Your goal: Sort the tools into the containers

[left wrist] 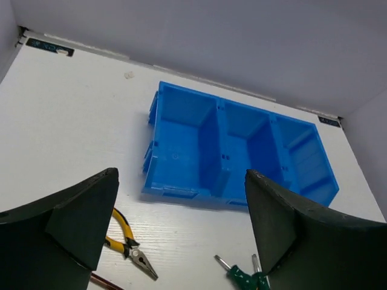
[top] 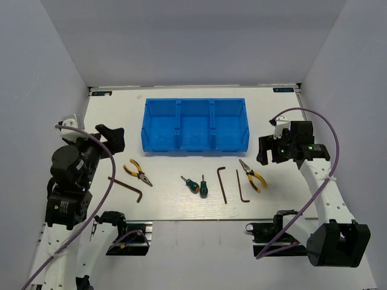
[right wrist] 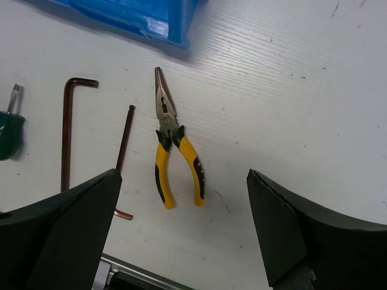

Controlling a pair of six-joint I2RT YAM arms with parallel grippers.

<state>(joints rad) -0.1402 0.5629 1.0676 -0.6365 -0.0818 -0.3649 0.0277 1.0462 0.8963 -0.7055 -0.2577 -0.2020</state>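
The bright-blue moulded plastic bin [top: 195, 147], three square compartments in a row, sits toward the far side of the white, faintly grained table [top: 115, 115]. Every tool lies outside it on the table just in front: a thin dark L-shaped left hex key [top: 125, 186], slim-nosed yellow-handled left pliers [top: 140, 175], a stubby green-handled left screwdriver [top: 190, 184] beside the right screwdriver [top: 204, 186], the middle hex key [top: 222, 186], the right hex key [top: 239, 186] and the right pliers [top: 249, 172]. The left end effector [left wrist: 180, 181] and right end effector [right wrist: 182, 174] hover with blunt matte-black fingers spread wide, gripping nothing.
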